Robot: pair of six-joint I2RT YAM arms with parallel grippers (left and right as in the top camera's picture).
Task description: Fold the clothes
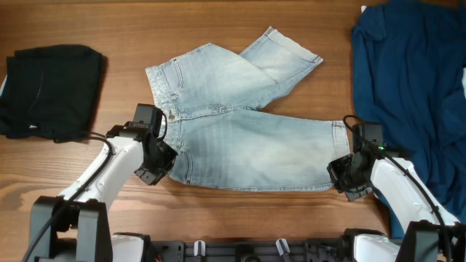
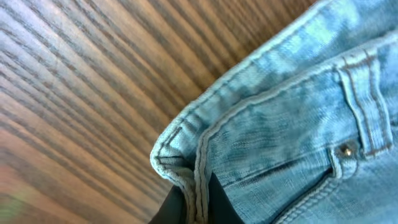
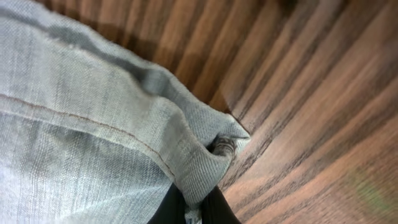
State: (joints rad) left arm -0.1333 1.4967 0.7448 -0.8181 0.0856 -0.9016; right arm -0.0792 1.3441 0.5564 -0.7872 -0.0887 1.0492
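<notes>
- Left pincer is clamped on the waistband corner of the pale light-blue denim shorts.
- Right pincer is clamped on a leg-hem corner.
- Shorts lie mid wooden worktop, between a folded black garment and a big dark-blue garment.

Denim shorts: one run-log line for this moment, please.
denim shorts: laid out loosely, far leg folded askew | left gripper: shut on waistband corner | right gripper: shut on leg-hem corner

A brown wood-grain table fills the view under even light. 1 black garment lies at its left edge, 1 dark-blue garment at its right edge.
</notes>
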